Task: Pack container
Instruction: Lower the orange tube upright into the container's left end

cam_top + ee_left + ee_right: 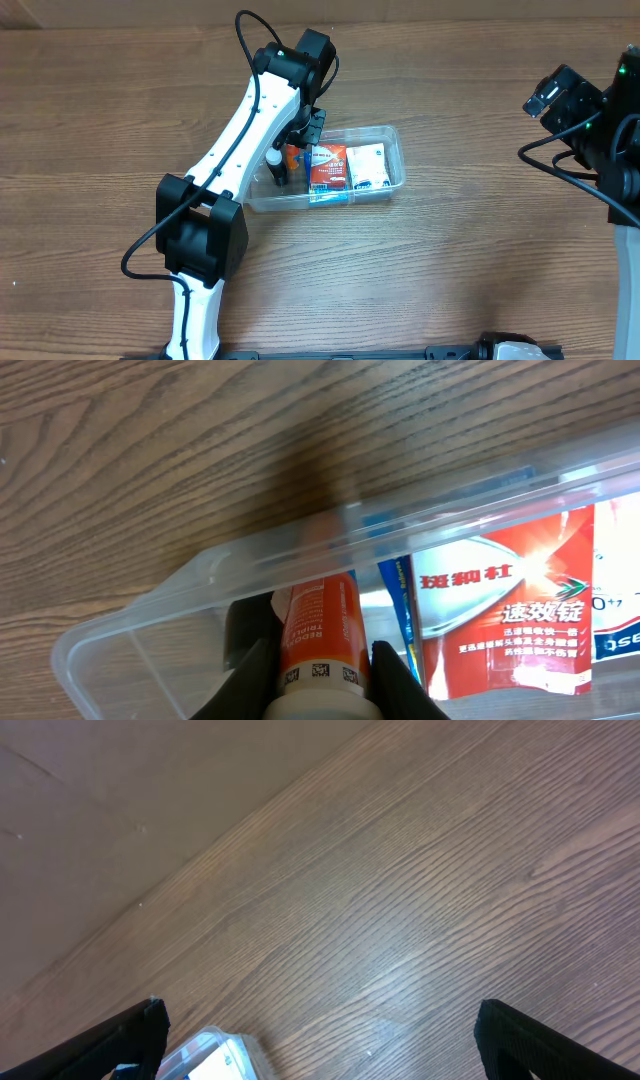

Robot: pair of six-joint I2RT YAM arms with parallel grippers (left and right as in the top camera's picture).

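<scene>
At the clear rimmed container (140,650), left tool (320,665) grips a bottle (320,622); right tool (322,1040) gapes.

My left arm (250,120) and the orange bottle (320,630) in my jaws cover the container's (397,155) left end; red box (328,166) and white packet (368,166) fill the rest. The table (480,250) right of it is open up to my right arm (600,130).

Robotics lab, test bench: a white-and-black left arm (245,125) and a white-and-black right arm (605,125) stand at a plain wood-grain table (450,270). A clear plastic tub (400,165) between them holds sample goods, including a red medicine box (328,166) and an orange bottle (322,630).
</scene>
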